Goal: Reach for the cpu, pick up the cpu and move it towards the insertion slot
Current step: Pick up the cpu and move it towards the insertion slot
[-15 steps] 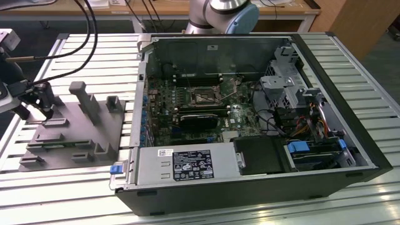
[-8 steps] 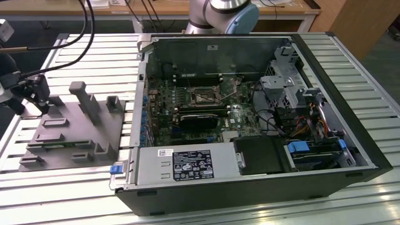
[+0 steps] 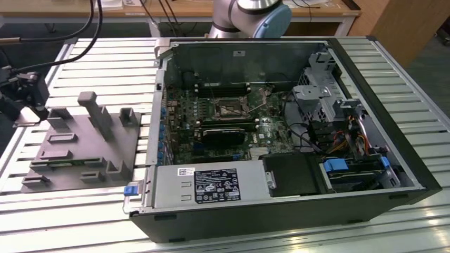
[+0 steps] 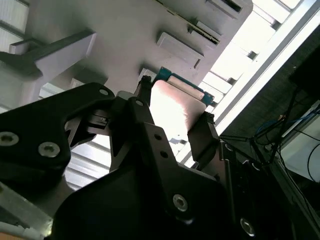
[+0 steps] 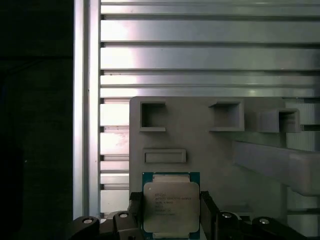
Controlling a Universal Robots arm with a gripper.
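Note:
In both wrist views the cpu (image 5: 171,206), a pale silver square with a green edge, sits between my two black fingers (image 5: 134,209), which press on its opposite sides. My gripper (image 5: 171,200) is shut on the cpu (image 4: 176,106) above the grey plastic fixture (image 5: 200,145). In the exterior view my gripper (image 3: 25,112) hangs at the far left, over the fixture's (image 3: 77,142) left end. The insertion slot (image 3: 228,108), a dark square socket with a metal frame, lies inside the open computer case (image 3: 393,158), well to the exterior view's right of the gripper.
The fixture carries several raised grey blocks and posts (image 3: 95,113). The ribbed metal table (image 3: 91,52) runs under everything. The case wall (image 3: 156,121) stands between fixture and motherboard. A black block (image 3: 223,136), cables (image 3: 338,139) and a power supply (image 3: 207,184) crowd the case.

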